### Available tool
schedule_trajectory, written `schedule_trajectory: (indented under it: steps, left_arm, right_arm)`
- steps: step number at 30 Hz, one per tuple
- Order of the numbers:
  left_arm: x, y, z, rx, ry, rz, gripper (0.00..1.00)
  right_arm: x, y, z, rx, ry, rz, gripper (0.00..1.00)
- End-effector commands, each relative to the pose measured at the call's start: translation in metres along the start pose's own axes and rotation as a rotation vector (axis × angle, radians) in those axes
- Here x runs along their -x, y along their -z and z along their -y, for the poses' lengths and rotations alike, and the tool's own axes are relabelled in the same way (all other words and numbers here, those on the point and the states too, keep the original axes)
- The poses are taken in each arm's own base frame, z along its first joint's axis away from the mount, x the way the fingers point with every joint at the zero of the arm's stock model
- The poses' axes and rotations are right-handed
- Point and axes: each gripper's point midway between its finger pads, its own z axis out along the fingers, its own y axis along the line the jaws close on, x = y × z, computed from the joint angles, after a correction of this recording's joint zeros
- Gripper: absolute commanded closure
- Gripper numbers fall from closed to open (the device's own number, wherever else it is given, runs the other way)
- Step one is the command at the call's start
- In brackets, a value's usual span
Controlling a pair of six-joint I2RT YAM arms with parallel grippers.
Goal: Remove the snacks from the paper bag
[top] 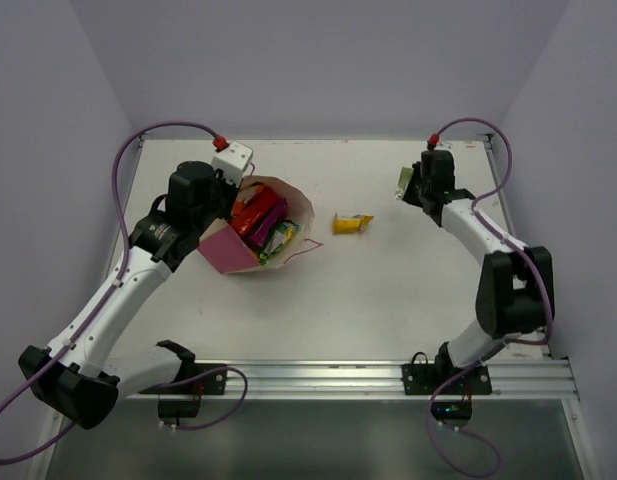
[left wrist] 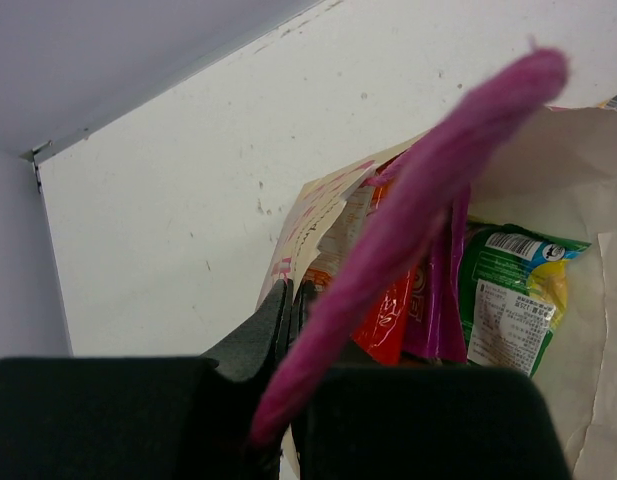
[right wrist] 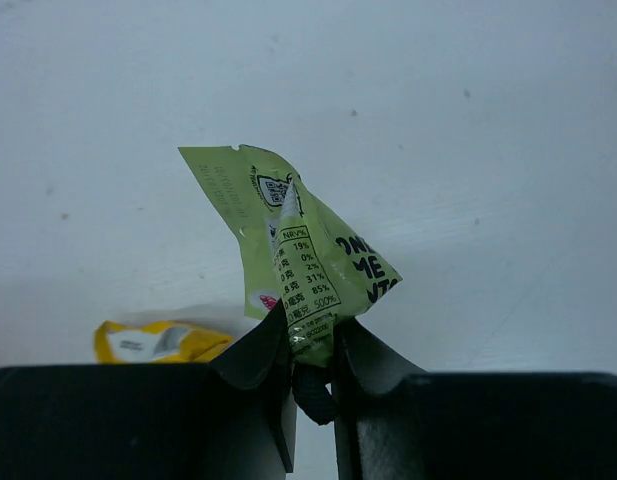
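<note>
The paper bag, beige with pink sides, stands open and tilted at the left middle of the table. Inside it are a red packet, a magenta packet and a green packet. My left gripper is shut on the bag's handle. The bag's pink cord handle crosses that view, with the red, magenta and green packets behind it. My right gripper is shut on a pale green packet and holds it above the table at the back right.
A yellow packet lies on the table between the bag and the right gripper, and also shows in the right wrist view. The bag's other pink handle lies on the table. Walls close in the back and both sides.
</note>
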Motion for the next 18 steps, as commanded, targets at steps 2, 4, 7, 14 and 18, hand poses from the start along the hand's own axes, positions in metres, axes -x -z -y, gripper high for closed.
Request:
schedule_trajectory:
  steps: [2,4,7,14,18]
  left_arm:
    - [0.032,0.010,-0.006,0.012,0.013,0.127,1.00]
    - [0.032,0.010,-0.006,0.009,0.014,0.128,1.00]
    - [0.032,0.010,-0.005,0.004,0.016,0.129,1.00]
    - [0.032,0.009,-0.001,-0.012,0.024,0.129,1.00]
    - [0.031,0.008,-0.001,-0.012,0.028,0.127,1.00]
  right_arm:
    - [-0.033,-0.037,0.026,-0.039,-0.196,-0.175,0.91]
    - [-0.040,-0.050,0.038,-0.057,-0.243,-0.234,0.88]
    - [-0.040,-0.053,0.042,-0.071,-0.254,-0.272,0.70]
    - [-0.016,0.008,0.002,0.062,-0.215,-0.206,0.24]
    - [-0.005,0.076,-0.087,0.273,-0.088,-0.135,0.23]
